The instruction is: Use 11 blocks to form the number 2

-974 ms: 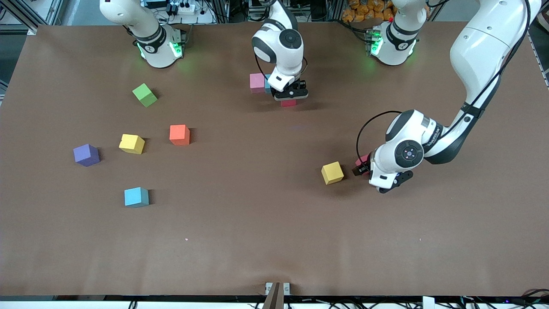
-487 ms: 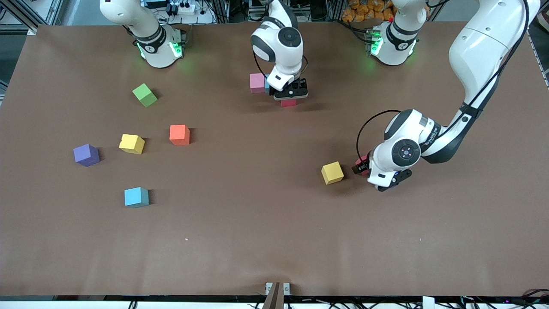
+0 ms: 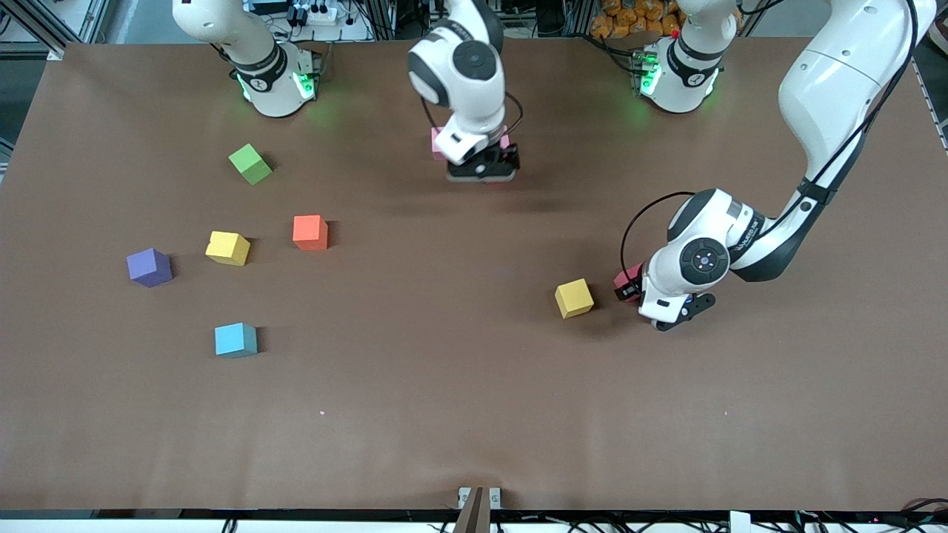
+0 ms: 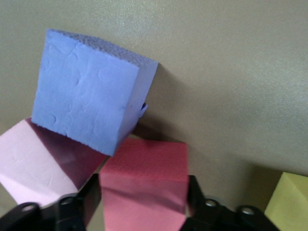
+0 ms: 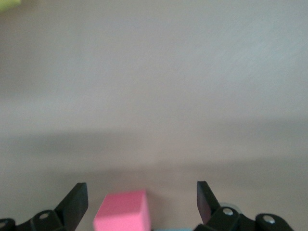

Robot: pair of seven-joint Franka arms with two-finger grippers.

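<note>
The left pincer (image 4: 142,202) is closing on a red matte foam cube (image 4: 144,180), corner-on to a tilted blue foam cube (image 4: 89,98). The right pincer (image 5: 142,199) is spread wide above a pink foam cube (image 5: 122,217), nothing gripped.

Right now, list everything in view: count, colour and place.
green cube: one, green, toward right arm's end
orange cube: one, orange, nearer the camera than green
yellow cubes: two, yellow, beside orange; beside red
purple cube: one, purple, beside yellow
blue cubes: three, blue, nearest camera; beside red; under right gripper
pink cubes: three seen, pink, under right gripper; beside red
red cube: one, red, in left gripper
right gripper: open, over pink
left gripper: closing on red cube
</note>
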